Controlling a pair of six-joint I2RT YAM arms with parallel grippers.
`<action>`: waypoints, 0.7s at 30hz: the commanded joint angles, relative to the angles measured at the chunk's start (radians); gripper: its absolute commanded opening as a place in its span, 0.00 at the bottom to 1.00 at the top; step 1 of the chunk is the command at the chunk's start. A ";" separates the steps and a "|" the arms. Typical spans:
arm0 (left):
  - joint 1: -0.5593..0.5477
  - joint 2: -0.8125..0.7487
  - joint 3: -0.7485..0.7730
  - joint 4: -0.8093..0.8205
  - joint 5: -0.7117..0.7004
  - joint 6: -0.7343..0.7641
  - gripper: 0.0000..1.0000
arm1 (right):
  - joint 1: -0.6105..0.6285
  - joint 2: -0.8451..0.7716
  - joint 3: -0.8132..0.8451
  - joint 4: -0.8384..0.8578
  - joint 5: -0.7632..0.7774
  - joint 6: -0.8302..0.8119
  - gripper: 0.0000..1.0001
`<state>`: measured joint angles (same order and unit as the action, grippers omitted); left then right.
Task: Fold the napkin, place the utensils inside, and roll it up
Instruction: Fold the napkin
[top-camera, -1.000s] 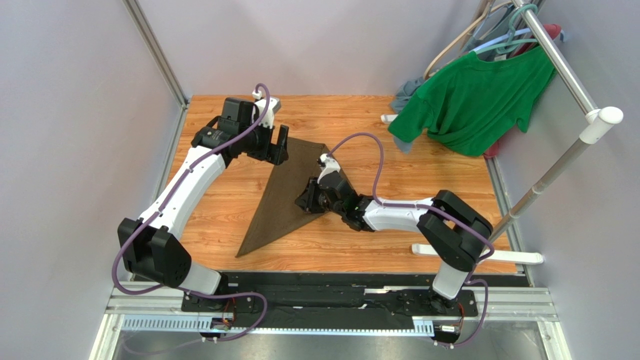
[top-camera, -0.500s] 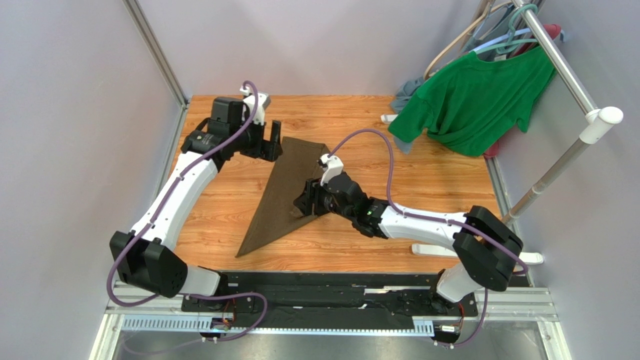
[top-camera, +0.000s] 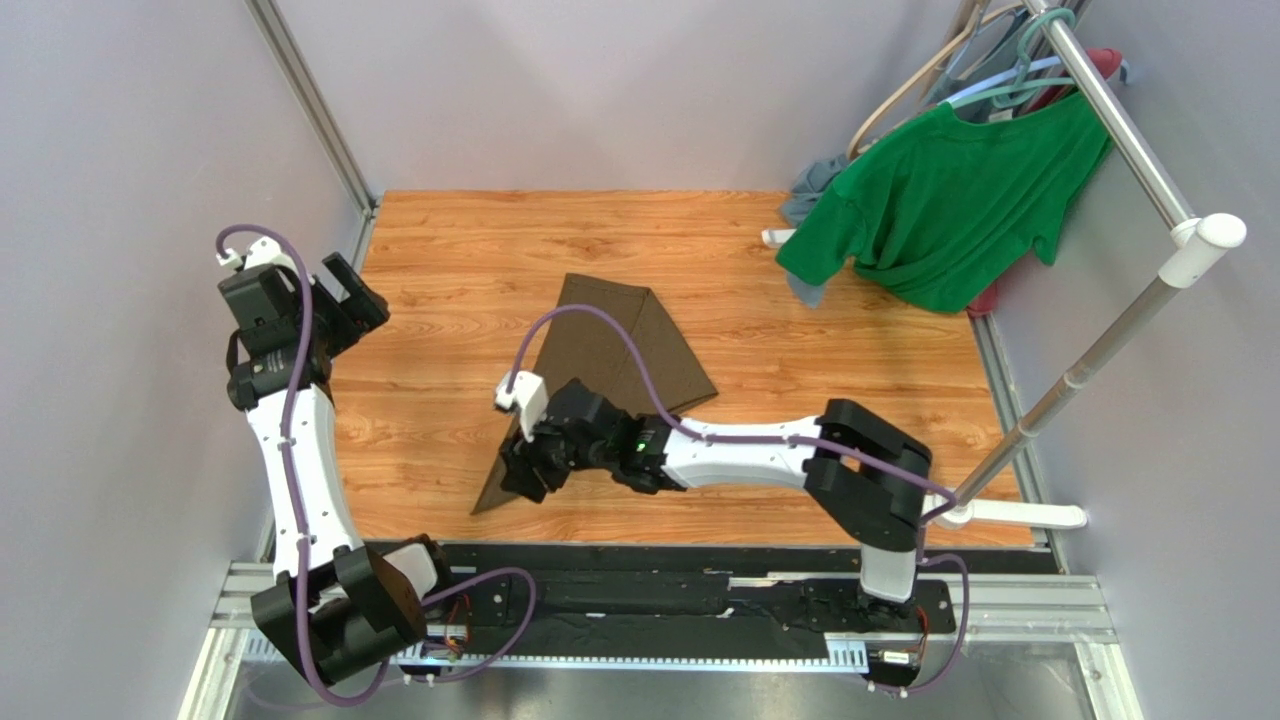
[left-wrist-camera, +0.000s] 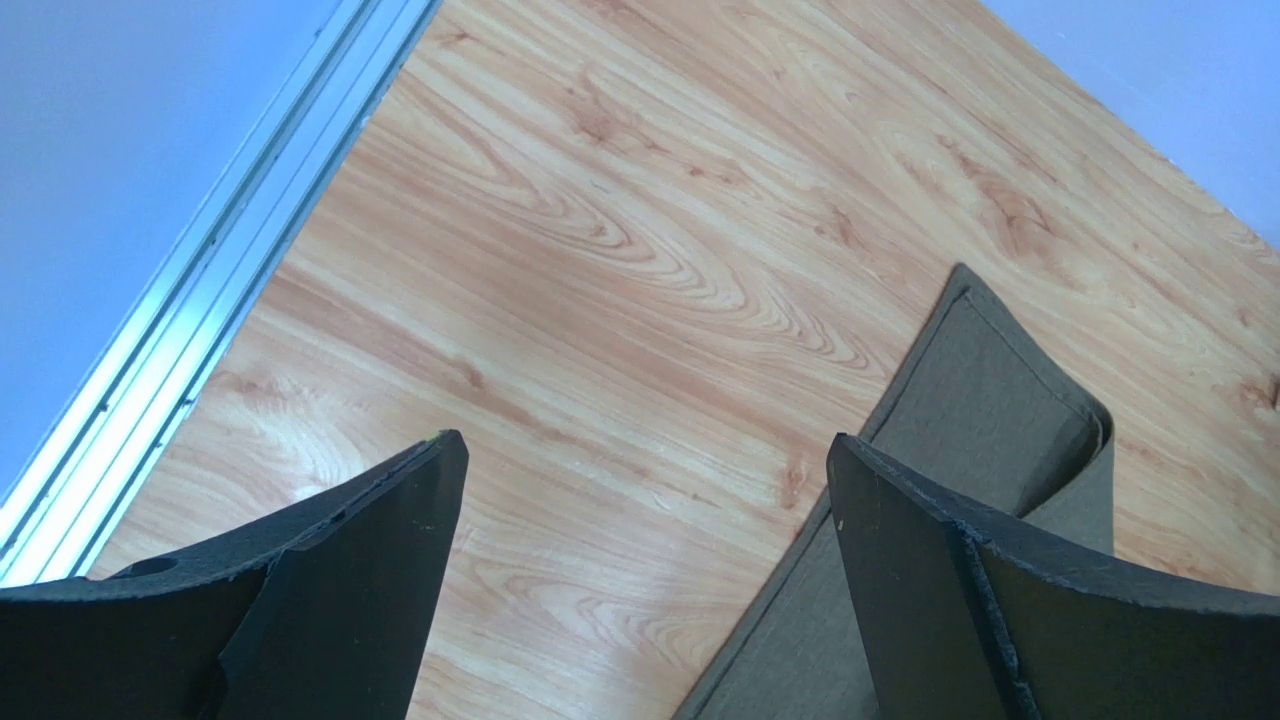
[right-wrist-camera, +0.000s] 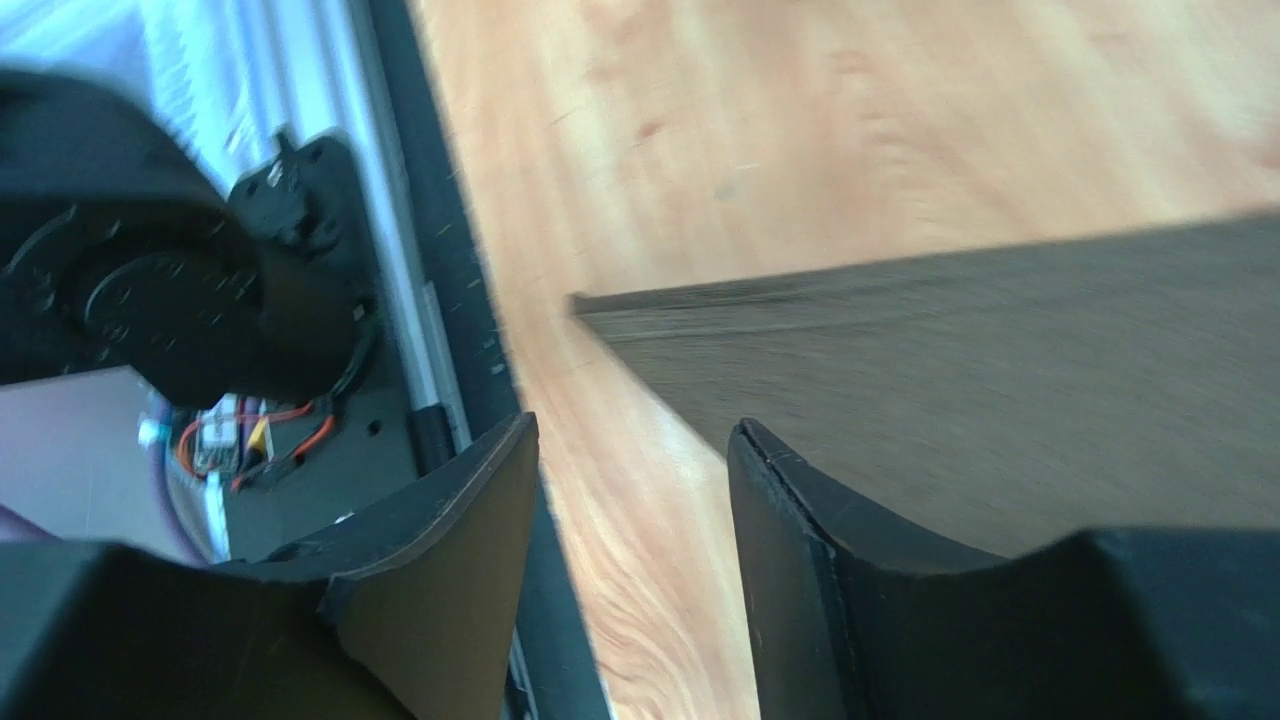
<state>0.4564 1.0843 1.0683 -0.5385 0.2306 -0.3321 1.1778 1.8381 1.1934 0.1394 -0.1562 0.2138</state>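
Right tool now over napkin tip

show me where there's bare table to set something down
Widest bare wood: the table right of the napkin, up to the T-shirt. Also the far strip between napkin and back wall, and the patch between the left arm and the napkin. Crowded: the near edge, where the right arm lies across to the napkin's tip.

Bright even light, soft shadows; right wrist view motion-blurred, the others sharp.
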 joint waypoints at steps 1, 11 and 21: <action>0.005 -0.009 0.039 0.049 0.015 -0.011 0.99 | 0.039 0.093 0.093 0.025 -0.092 -0.094 0.52; 0.054 -0.011 -0.004 0.089 0.219 -0.050 0.97 | 0.112 0.214 0.155 0.052 -0.062 -0.154 0.47; 0.053 -0.001 -0.013 0.104 0.286 -0.067 0.95 | 0.144 0.276 0.164 0.124 0.056 -0.211 0.49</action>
<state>0.5045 1.0855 1.0626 -0.4732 0.4679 -0.3805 1.3197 2.0941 1.3209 0.1802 -0.1715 0.0528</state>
